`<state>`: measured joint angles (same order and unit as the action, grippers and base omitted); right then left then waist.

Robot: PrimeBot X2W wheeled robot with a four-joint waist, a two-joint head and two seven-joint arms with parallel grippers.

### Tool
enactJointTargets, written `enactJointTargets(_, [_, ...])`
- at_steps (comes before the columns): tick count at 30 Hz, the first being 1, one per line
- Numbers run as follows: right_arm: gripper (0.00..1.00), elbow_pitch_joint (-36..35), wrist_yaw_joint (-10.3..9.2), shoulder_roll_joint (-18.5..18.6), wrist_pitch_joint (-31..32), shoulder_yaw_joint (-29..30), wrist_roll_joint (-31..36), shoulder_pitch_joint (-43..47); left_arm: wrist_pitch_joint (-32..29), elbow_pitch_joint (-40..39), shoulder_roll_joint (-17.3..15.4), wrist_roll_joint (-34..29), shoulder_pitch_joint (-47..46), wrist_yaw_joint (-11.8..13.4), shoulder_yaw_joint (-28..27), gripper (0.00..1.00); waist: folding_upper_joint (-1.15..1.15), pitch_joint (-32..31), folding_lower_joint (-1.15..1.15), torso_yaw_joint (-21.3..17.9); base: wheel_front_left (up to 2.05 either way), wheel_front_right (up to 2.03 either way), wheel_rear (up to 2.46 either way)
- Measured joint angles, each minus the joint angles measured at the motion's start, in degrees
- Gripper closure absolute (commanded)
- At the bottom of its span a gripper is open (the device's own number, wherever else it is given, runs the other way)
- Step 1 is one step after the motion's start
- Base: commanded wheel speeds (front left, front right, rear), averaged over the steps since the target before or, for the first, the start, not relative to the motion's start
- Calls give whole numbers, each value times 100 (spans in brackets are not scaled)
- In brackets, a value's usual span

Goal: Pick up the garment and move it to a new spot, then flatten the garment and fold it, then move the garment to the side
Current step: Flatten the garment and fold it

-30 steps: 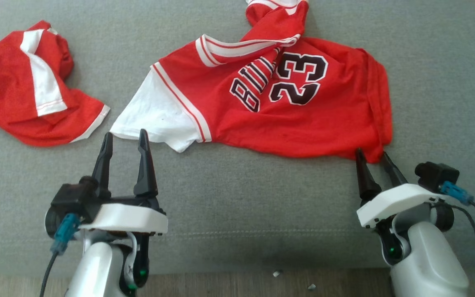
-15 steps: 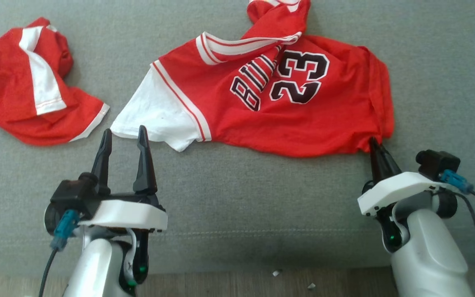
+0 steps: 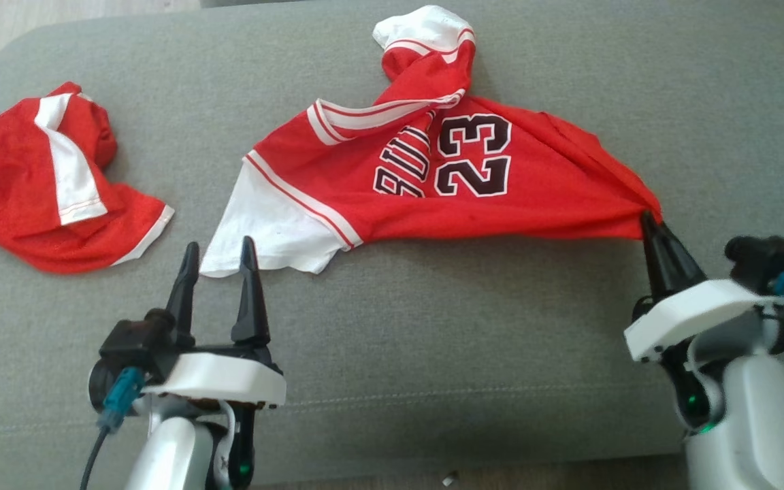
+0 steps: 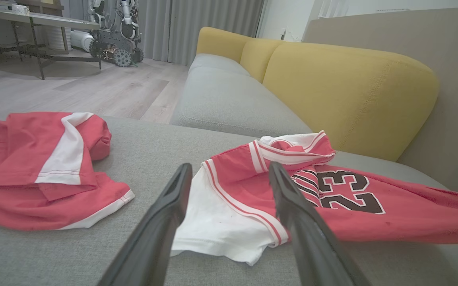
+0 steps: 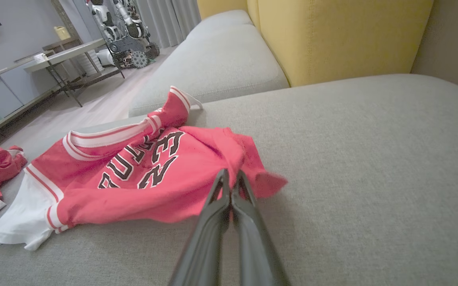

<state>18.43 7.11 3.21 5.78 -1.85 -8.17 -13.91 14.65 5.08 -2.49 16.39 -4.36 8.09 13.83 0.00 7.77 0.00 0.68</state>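
The right gripper (image 3: 652, 228) is clamped shut on the red hem corner of the jersey (image 3: 433, 204), at the right edge of the head view. In the right wrist view its two fingers meet on a thin fold, with only a small tab of cloth poking past them. That bite looks shallow. I judge the slick mesh could slide out if the arm pulls hard or lifts fast, dropping the corner back onto the grey cushion (image 3: 433, 354).

From that corner the fabric runs in taut ridges up and left toward the number 23, so the load sits on one point. Hauling from it alone would likely rope the body into a strand, not carry it flat.

The left gripper (image 3: 220, 248), at lower left, stands with its fingers wide apart and holds nothing. Its tips are at the lower edge of the white sleeve (image 3: 263, 218); I cannot tell whether they touch it. If the right arm draws the garment further toward the right of the frame, this sleeve edge may slip clear of the open fingers, and a closing pinch would catch cushion or air.

At top centre the other sleeve (image 3: 426, 41) lies twisted over the collar. Lifting without freeing it risks locking that twist in and making the flattening harder.

A second red garment (image 3: 38, 197) lies crumpled at the left, apart from the jersey but near the left arm, which could snag it on a wide sweep.
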Motion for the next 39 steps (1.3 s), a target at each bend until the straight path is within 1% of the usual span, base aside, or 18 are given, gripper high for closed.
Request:
enactJointTargets(3, [100, -624, 0, 12, 700, 46, 31, 105, 0, -4, 1, 15, -4, 0, 87, 0, 0, 2, 0, 62, 0, 0, 0])
enactJointTargets(5, [100, -879, 0, 118, 1101, 51, 66, 24, 0, -11, -1, 51, -7, 1, 138, 0, 0, 57, 0, 123, 0, 0, 0])
enactJointTargets(9, [100, -854, 0, 387, 1710, 154, -16, -552, 0, -9, -1, 52, -106, 3, 269, 0, 0, 257, 0, 283, 0, 0, 0])
enactJointTargets(13, [100, -242, 0, 732, 2014, 193, -119, -1484, 0, -2, -1, 96, -346, -3, 360, 0, 0, 523, 0, 475, 0, 0, 0])
enactJointTargets(17, [100, 733, 0, 998, 2140, 274, -109, -2281, 0, 0, 1, 101, -559, -5, 421, 0, 0, 796, 0, 693, 0, 0, 0])
enactJointTargets(23, [100, 2153, 0, 1205, 1983, 526, 169, -3050, 0, 14, 2, 145, -721, -9, 547, 0, 0, 1161, 1, 985, 0, 0, 0])
enactJointTargets(26, [100, 2720, 0, 1245, 1847, 587, 336, -3362, 0, 13, 3, 159, -803, -7, 571, 0, 0, 1305, 1, 1088, 0, 0, 0])
enactJointTargets(27, [37, 2893, 0, 1248, 1772, 598, 421, -3446, 0, 10, 3, 160, -823, -3, 576, 0, 0, 1347, 1, 1111, 0, 0, 0])
enactJointTargets(28, [0, 3029, 0, 1249, 1666, 624, 506, -3514, 0, 9, 3, 160, -839, -2, 576, 0, 0, 1383, 1, 1125, 0, 0, 0])
enactJointTargets(33, [0, 3477, 0, 1209, 818, 818, 810, -3811, 0, 13, 4, 160, -912, 5, 603, 0, 0, 1463, 1, 1061, 0, 0, 0])
enactJointTargets(34, [0, 3608, 0, 1149, 519, 811, 886, -3911, 0, 21, 4, 159, -917, 7, 603, 0, 0, 1449, 1, 994, 0, 0, 0])
enactJointTargets(39, [0, 3753, 0, 893, -158, 834, 871, -3953, 0, 57, 4, 158, -916, 5, 572, 0, 0, 1305, 1, 802, 0, 0, 0])
